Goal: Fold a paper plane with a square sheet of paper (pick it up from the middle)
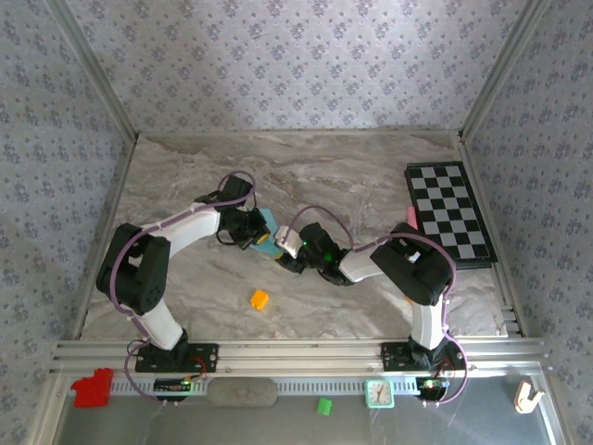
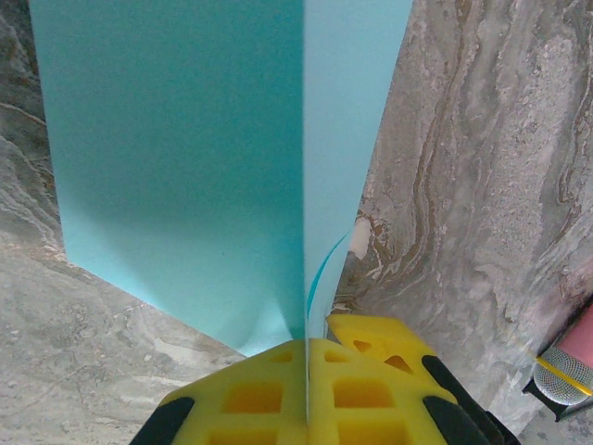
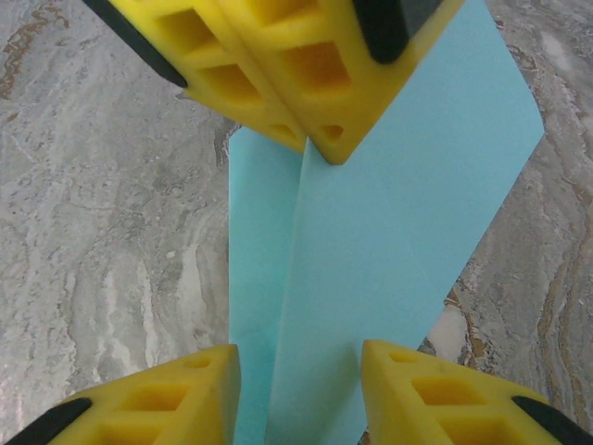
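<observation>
Left gripper [image 2: 306,348] pinches the square sheet of paper [image 2: 185,158] (folded); right gripper [image 3: 298,394] straddles it, fingers parted.

The top camera looks down from behind over the whole table [image 1: 306,167], while both wrist cameras closely share the teal paper [image 2: 185,158].

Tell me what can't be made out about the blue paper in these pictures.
1. Top view: the sheet of paper is mostly covered by the left pincer and right pincer; outline too small.
2. Left wrist view: its far end is cut by the top edge.
3. Right wrist view: its near end leaves the bottom edge; contact with the right pincer unclear.
</observation>
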